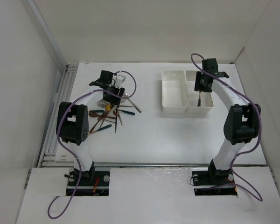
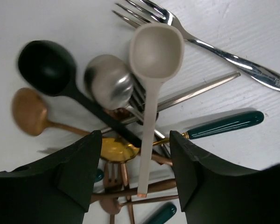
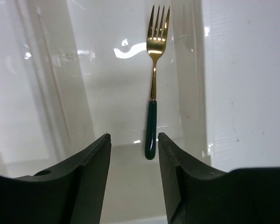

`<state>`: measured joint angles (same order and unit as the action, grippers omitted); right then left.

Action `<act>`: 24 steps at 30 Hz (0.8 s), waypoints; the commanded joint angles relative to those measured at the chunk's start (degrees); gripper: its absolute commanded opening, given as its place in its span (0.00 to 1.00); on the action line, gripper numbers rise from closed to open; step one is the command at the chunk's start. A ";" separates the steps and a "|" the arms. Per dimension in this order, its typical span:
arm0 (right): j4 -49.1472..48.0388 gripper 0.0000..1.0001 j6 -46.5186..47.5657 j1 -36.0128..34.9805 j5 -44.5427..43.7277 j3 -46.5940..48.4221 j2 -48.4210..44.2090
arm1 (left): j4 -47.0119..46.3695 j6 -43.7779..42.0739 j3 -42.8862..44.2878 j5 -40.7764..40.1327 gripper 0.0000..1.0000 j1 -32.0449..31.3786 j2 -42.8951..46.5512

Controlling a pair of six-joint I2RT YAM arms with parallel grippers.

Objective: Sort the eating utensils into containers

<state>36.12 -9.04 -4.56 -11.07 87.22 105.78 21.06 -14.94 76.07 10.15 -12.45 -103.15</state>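
The eating utensils lie in a crossed pile (image 1: pixel 109 114) on the left of the table. My left gripper (image 1: pixel 113 91) hangs over the pile. In the left wrist view it (image 2: pixel 136 154) stands open astride the slim handle of a cream spoon (image 2: pixel 151 70), touching neither side. Under that spoon lie a black spoon (image 2: pixel 46 67), a silver spoon (image 2: pixel 107 81), a copper spoon (image 2: pixel 28 112) and a silver fork (image 2: pixel 200 42). The containers (image 1: pixel 173 91) stand at the back right. My right gripper (image 1: pixel 201 84) is open above the right bin (image 3: pixel 107 93). A gold fork with a green handle (image 3: pixel 153 93) lies loose in that bin.
A green-handled utensil (image 2: pixel 228 123) and copper forks lie beneath the left fingers (image 2: pixel 74 177). White walls enclose the table on three sides. A ribbed rail (image 1: pixel 60 112) runs along the left edge. The left bin holds nothing that I can see.
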 commanded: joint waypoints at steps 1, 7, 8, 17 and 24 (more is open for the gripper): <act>0.27 0.51 -0.89 -0.19 1.58 1.90 -6.28 | 2.06 -3.17 2.68 0.31 0.55 -2.14 -1.78; -0.34 0.51 -1.42 -0.19 2.11 -1.09 -9.62 | 2.06 -3.17 2.68 1.10 0.49 -3.19 -4.15; -0.35 0.52 -1.42 -0.19 2.11 -1.96 -10.23 | 2.06 -3.17 2.68 1.10 0.49 -3.20 -4.16; -0.35 0.52 -1.42 -0.19 1.49 -2.49 -11.91 | 1.53 -2.02 2.77 -1.89 0.12 -4.43 -7.95; -0.35 0.52 -1.42 -0.19 2.72 -2.49 -13.05 | 1.62 -0.62 3.46 -1.55 0.00 -4.43 -5.66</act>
<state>36.07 -10.09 -4.56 -9.13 84.55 95.68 20.82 -16.80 78.28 7.99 -16.56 -111.22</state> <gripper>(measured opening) 0.519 0.100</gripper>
